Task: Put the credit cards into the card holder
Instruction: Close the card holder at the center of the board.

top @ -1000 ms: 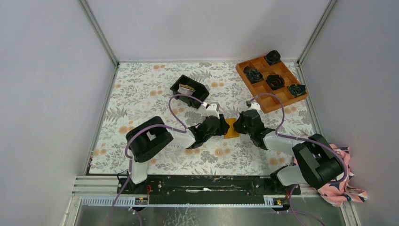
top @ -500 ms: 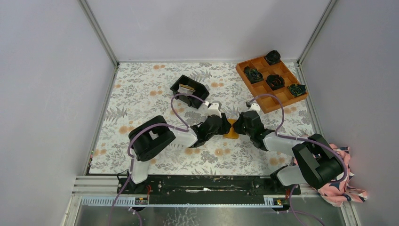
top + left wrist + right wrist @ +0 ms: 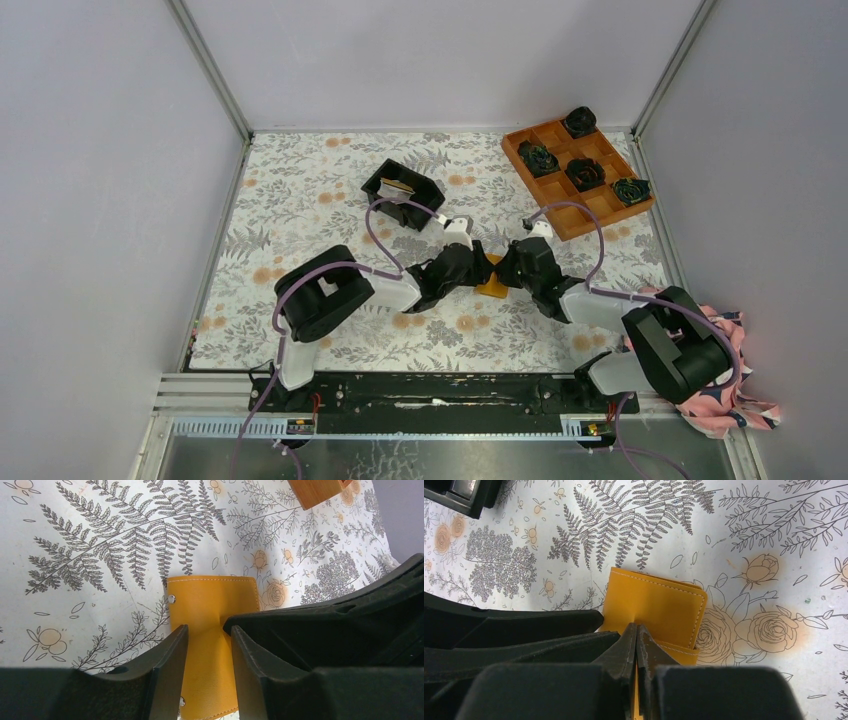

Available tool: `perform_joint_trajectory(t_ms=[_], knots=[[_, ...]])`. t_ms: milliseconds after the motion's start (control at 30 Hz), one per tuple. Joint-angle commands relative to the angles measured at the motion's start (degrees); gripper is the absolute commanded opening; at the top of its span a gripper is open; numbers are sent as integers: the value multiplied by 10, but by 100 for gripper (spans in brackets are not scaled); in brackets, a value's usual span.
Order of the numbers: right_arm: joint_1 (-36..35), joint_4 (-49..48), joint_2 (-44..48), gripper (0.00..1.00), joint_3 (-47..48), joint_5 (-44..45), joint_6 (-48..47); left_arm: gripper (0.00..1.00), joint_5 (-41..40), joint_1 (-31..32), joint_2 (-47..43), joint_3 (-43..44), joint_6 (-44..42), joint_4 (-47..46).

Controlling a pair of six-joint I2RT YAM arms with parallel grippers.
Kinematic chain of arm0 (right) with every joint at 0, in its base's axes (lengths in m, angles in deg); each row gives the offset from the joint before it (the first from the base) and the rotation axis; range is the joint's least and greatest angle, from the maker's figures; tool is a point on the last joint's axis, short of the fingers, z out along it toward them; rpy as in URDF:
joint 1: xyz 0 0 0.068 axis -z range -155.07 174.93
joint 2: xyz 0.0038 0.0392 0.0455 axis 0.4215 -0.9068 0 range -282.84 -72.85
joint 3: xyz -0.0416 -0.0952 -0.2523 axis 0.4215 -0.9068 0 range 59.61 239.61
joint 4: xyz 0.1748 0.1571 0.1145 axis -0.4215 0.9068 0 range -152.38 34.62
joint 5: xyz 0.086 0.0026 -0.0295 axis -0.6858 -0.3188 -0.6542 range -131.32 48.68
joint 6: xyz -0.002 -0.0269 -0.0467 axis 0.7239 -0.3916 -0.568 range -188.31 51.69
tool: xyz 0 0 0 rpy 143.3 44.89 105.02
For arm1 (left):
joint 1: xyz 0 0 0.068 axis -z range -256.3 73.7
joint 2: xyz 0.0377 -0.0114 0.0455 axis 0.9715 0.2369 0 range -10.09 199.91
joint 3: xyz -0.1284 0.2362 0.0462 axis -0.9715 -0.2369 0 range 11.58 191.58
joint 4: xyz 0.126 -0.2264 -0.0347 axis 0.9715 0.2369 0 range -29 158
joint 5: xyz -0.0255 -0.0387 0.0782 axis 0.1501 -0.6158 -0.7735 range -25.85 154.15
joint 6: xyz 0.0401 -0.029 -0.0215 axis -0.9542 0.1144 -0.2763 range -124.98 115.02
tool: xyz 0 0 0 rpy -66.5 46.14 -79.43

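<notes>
Pale grey walls (image 3: 100, 200) box in a table (image 3: 300, 200) spread with a fern-and-rose print. Largest on it is an orange compartment tray (image 3: 575, 218) at 1 o'clock, then a black bin (image 3: 420, 207) at 11 o'clock. The tan card holder (image 3: 659, 605) lies folded shut and flat near the table's middle.

The credit cards (image 3: 397, 186) are still in the bin, well apart from the holder.

The left gripper (image 3: 209, 635) reaches in from 8 o'clock, its jaws partly parted over the holder's near half and gripping nothing. The right gripper (image 3: 637, 630) comes from 4 o'clock with its jaws pressed together and its tip on the cover. I can't tell whether it pinches any leather.

The holder looks light, soft and floppy, likely to slide on the cloth. I'd pin one half and lift the free stitched edge. The cards look thin, stiff and slick, so they are best taken by their edges.
</notes>
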Motion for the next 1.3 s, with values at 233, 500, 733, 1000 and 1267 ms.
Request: perform_joint_trajectory(t_ms=[233, 500, 733, 1000, 1267], knots=[[-9, 22, 45, 21, 49, -3, -21, 45, -39, 6, -26, -47, 22, -18], [-8, 56, 101, 24, 45, 20, -20, 45, -33, 6, -26, -58, 26, -31], [5, -39, 161, 12, -53, 4, 59, 44, -27, 6, -26, -65, 30, -34], [32, -169, 153, 0, -122, -40, 145, 44, -25, 6, -27, -66, 30, -30], [58, -262, 103, 0, -151, -79, 200, 43, -20, 6, -23, -66, 36, -30]])
